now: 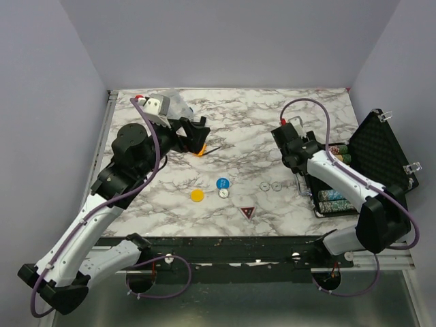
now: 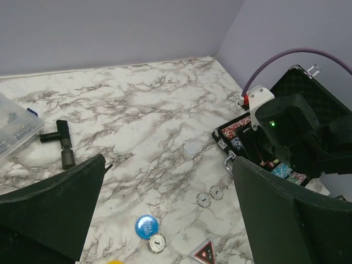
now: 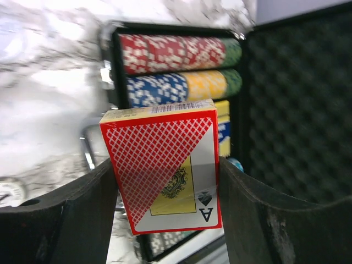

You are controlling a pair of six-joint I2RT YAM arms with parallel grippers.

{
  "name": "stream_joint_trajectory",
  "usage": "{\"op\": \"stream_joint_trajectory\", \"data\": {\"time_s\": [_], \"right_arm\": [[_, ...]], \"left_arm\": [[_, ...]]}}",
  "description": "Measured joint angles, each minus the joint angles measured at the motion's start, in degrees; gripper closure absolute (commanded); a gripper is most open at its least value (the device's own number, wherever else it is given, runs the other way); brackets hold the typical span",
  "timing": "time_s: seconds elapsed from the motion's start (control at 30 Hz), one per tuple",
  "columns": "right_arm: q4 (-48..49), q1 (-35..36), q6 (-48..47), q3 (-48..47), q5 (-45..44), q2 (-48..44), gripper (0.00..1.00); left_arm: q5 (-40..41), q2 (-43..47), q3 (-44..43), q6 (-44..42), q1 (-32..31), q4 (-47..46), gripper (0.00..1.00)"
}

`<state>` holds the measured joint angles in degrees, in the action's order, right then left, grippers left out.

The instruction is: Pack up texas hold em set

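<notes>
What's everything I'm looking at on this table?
table: one, marble, under everything
briefcase: one, black, open at the right edge
chip rows: several, red, blue, yellow, green, inside the briefcase
card box: one, red, above the briefcase
yellow disc: one, yellow, centre front
blue disc: one, blue, right of it
white disc: one, white, beside the blue disc
small discs: two, pale, further right
triangle: one, red, nearest the front
screwdriver: one, orange, left of centre
compartment box: one, clear, back left corner
T-shaped tool: one, black, beside that box
left end effector: one, black, open, back left
right end effector: one, black, gripping the card box
</notes>
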<state>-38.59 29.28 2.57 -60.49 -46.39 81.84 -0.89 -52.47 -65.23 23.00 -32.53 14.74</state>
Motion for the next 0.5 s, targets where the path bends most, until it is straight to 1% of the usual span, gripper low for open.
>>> {"op": "stream_joint_trajectory", "data": {"time_s": [0.1,0.23,0.37,0.43,0.5], "right_arm": [[-2.1,-2.6,-0.1,0.3,-2.3,0.0,0.88],[-2.4,-6.9,-1.7,1.7,-2.3,-0.1,0.88],[-2.6,-11.3,-3.7,1.9,0.8,-0.1,0.89],[-2.8,-13.1,-4.3,1.9,2.9,-0.1,0.94],[-3.3,-14.6,-4.7,1.8,4.9,0.4,0.95]], "left_arm": [[1.9,0.3,0.0,-1.0,-2.9,0.0,0.01],[4.2,0.6,0.0,-2.2,-7.6,0.0,0.01],[6.9,1.0,0.0,-2.9,-13.4,0.6,0.02],[9.6,1.4,0.0,-3.4,-17.6,1.4,0.02],[12.5,1.7,0.0,-4.0,-21.3,1.8,0.02]]}}
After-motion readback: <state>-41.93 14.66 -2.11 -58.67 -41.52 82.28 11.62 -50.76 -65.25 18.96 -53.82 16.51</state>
